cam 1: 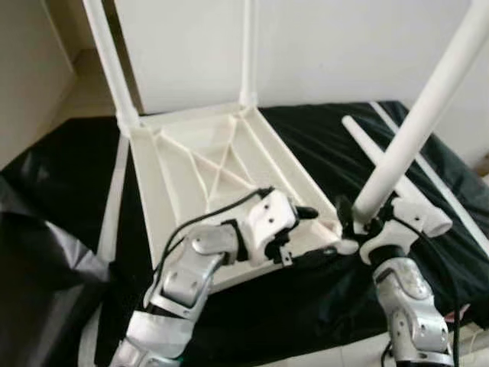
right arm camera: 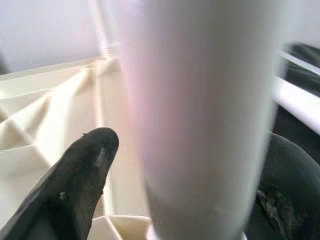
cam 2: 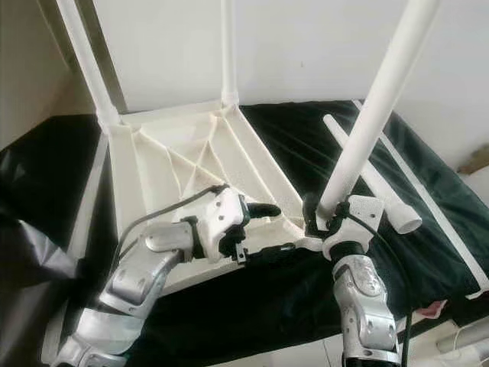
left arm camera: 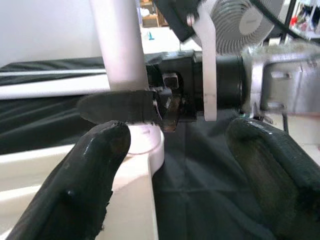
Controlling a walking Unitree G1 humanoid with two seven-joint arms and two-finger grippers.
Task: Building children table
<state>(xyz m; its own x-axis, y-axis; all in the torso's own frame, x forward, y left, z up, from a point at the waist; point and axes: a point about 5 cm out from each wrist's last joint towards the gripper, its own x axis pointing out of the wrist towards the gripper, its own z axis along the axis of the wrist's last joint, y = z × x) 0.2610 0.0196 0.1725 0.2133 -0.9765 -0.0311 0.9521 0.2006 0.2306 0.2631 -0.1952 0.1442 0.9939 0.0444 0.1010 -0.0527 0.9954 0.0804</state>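
The white table top (cam 1: 199, 164) lies upside down on a black cloth. Two white legs (cam 1: 107, 61) (cam 1: 247, 53) stand in its far corners. My right gripper (cam 1: 361, 219) is open around a third leg (cam 1: 416, 130), low on its shaft, with the foot at the near right corner socket (left arm camera: 145, 145); the leg leans right. In the right wrist view the leg (right arm camera: 200, 110) sits between both fingers (right arm camera: 75, 185). My left gripper (cam 2: 271, 229) is open at the top's near edge, just left of that corner, one finger (left arm camera: 85, 185) over the rim. Another leg (cam 2: 386, 199) lies loose on the cloth.
Long white strips lie on the black cloth, one left of the top (cam 1: 114, 199) and one at the far right (cam 1: 443, 183). A white wall (cam 1: 344, 46) stands behind. A fan (left arm camera: 240, 25) is in the left wrist view. Pale floor (cam 1: 328, 355) shows past the cloth's near edge.
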